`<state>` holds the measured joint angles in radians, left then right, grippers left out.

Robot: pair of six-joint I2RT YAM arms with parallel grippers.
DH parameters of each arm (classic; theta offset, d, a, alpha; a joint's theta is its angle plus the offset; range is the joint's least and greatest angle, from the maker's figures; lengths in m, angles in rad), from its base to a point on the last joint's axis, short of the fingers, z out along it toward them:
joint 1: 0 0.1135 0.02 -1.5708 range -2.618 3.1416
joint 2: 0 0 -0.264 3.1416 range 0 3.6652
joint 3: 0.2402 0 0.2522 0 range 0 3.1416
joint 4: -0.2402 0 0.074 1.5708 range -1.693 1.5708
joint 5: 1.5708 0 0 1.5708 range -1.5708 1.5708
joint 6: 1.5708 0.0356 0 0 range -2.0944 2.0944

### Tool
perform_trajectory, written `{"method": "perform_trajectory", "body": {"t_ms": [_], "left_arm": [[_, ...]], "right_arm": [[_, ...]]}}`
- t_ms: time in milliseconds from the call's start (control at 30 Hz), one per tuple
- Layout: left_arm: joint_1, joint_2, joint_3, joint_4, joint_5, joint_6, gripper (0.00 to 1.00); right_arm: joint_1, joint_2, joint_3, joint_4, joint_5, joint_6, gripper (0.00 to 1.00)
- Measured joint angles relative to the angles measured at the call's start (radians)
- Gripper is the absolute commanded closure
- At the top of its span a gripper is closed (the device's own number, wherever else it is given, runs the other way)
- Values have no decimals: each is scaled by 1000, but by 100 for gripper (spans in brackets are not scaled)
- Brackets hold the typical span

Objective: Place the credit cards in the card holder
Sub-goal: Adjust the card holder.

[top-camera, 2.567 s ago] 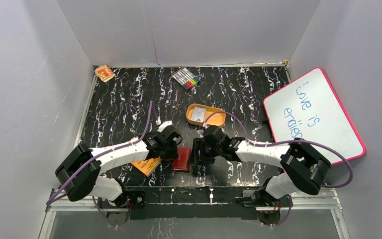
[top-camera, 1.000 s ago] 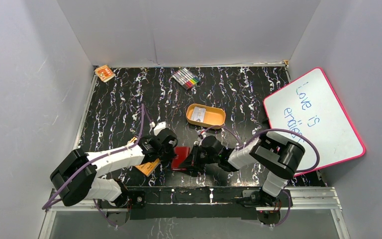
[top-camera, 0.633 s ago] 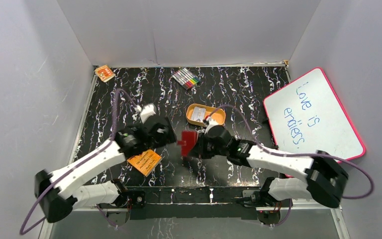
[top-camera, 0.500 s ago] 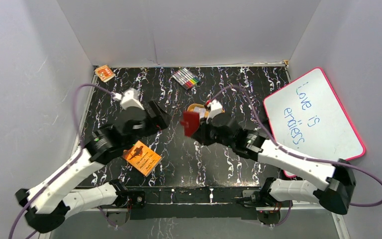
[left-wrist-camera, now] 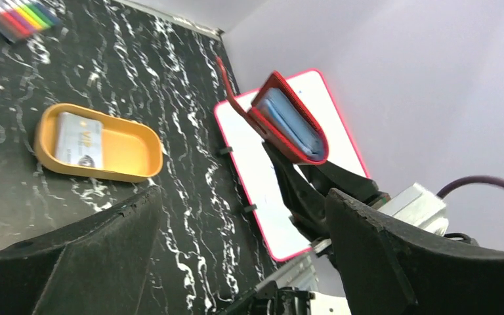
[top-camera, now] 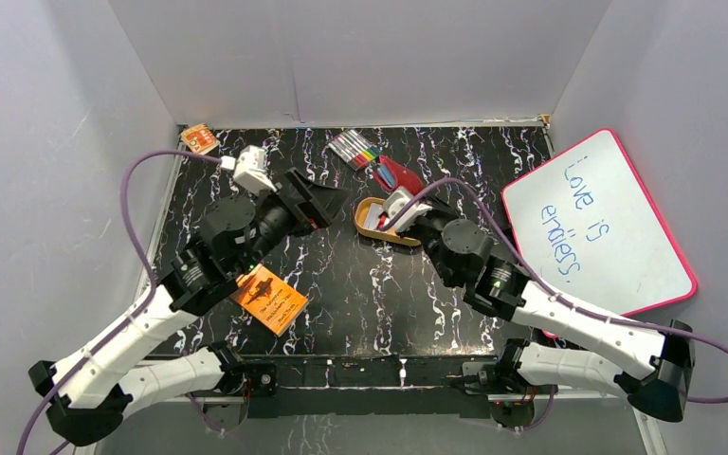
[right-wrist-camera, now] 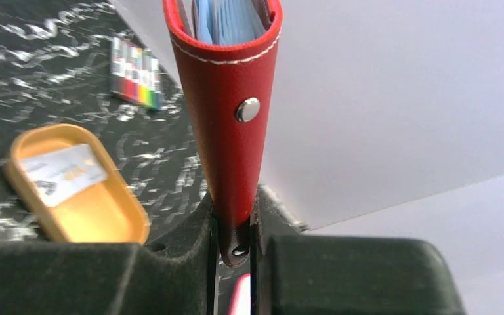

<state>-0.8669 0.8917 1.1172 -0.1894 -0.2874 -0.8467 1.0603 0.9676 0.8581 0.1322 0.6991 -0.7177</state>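
Right claw (right-wrist-camera: 233, 226): closed on the lower edge of the card holder (right-wrist-camera: 226, 125); both fingers pinch the red leather from either side.

Card holder: raised clear of the desk (top-camera: 360, 303), standing roughly upright in the right claw; folded into a narrow V, with the open end away from the claw; bluish-clear pockets show inside that opening; a metal snap stud sits on the outer red face; in the left wrist view the snap tab sticks out from the far edge. In the top view it hangs over the back part of the desk, between the marker set (top-camera: 354, 148) and the oval tin (top-camera: 384, 227).

Left claw (left-wrist-camera: 243, 197): wide open and empty; held above the desk, facing the card holder from the left, well apart from it.

Credit card (left-wrist-camera: 77, 138): one pale card lies flat inside the orange-tan oval tin, at one end of it; no second card can be made out.

Other items: orange booklet (top-camera: 269, 298) flat on the desk beside the left arm; pink-framed whiteboard (top-camera: 616, 237) at the right edge.
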Motion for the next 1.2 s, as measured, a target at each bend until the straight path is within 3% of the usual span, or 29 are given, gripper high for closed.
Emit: {"method": "perform_trajectory", "body": {"t_ms": [133, 267, 600, 1200], "left_arm": [[0, 57, 0, 53, 71, -30, 8], [0, 88, 0, 105, 115, -56, 8], [0, 114, 14, 225, 136, -70, 8], [0, 143, 45, 151, 115, -112, 10]], "right_arm": [[23, 39, -42, 183, 45, -282, 100], [44, 79, -41, 287, 88, -426, 100], [114, 178, -50, 488, 196, -647, 100], [155, 218, -52, 778, 235, -883, 100]]}}
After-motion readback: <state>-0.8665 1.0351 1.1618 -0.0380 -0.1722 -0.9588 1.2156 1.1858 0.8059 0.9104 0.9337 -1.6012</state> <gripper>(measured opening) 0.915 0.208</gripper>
